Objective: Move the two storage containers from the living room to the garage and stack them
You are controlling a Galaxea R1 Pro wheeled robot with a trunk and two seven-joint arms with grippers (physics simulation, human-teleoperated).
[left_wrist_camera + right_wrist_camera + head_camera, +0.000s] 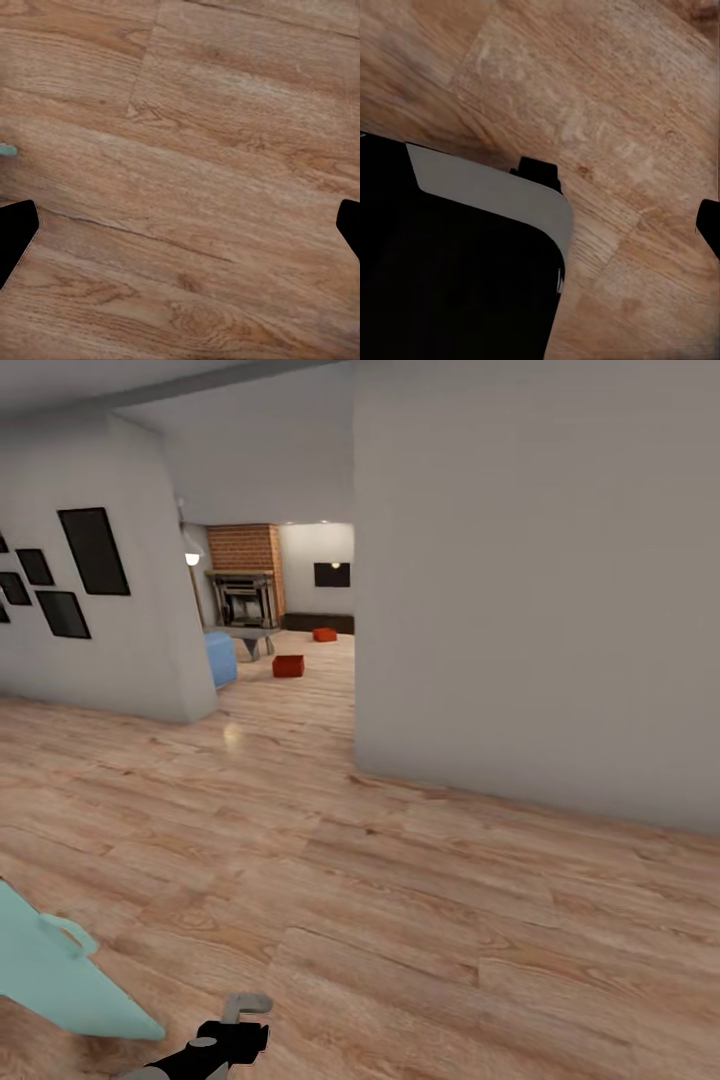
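Looking down a hallway from the head view: light wood-plank floor point(420, 920) near, big white wall point(540, 590) on the right, another white wall point(110, 630) on the left with dark picture frames point(93, 550) on it. Between the two walls an opening leads into the living room point(290, 590) far ahead.

Both storage containers sit on the living-room floor, well apart from the robot. Nearer container point(288, 666) is red-orange, close to a blue seat point(220, 658) at the left wall's corner. Farther container point(324, 634) is smaller in view, further back and to the right, near the long dark low cabinet point(320, 623). The two are apart, not stacked. Too small to tell which is the deep one.

Also far back: red-brick fireplace point(243, 575), wall TV point(332, 574), grey low table point(248, 638), a lit lamp point(192, 559).

Near left corner: a pale teal slab point(50, 970) on the floor. Left arm point(225, 1042) shows at the near edge, black with a grey part.

Left claw point(180, 232) in its wrist view: fingertips point(15, 236) at opposite picture edges, spread wide, nothing between, only planks below. Right claw point(622, 202) in its wrist view: fingertips point(538, 169) apart, holding nothing, over wood floor, with a black and grey robot body part point(457, 262) beside it.
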